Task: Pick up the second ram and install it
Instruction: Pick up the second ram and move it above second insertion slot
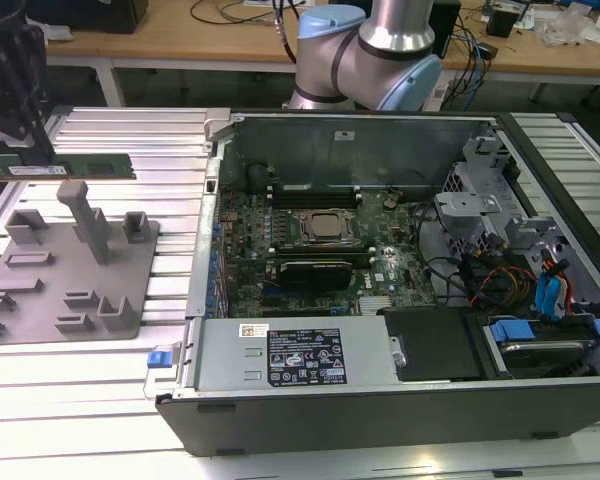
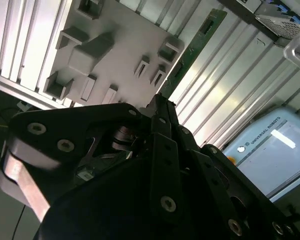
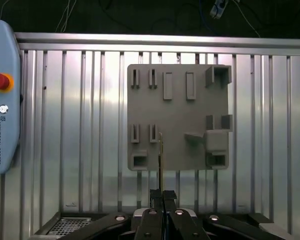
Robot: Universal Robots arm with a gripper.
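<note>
One gripper pinches the second ram between its fingers, near the grey fixture plate.

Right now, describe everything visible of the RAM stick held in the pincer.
The second ram is a long, thin green circuit board with dark chips and a pale label on its face. The pincer is shut on it near its middle, so it stands on edge with its long side level. It sits at the exterior view's left, above the ribbed table and beyond the gray holder tray. In the first wrist view it shows edge-on as a thin line. Nothing else seems to touch it.
</note>
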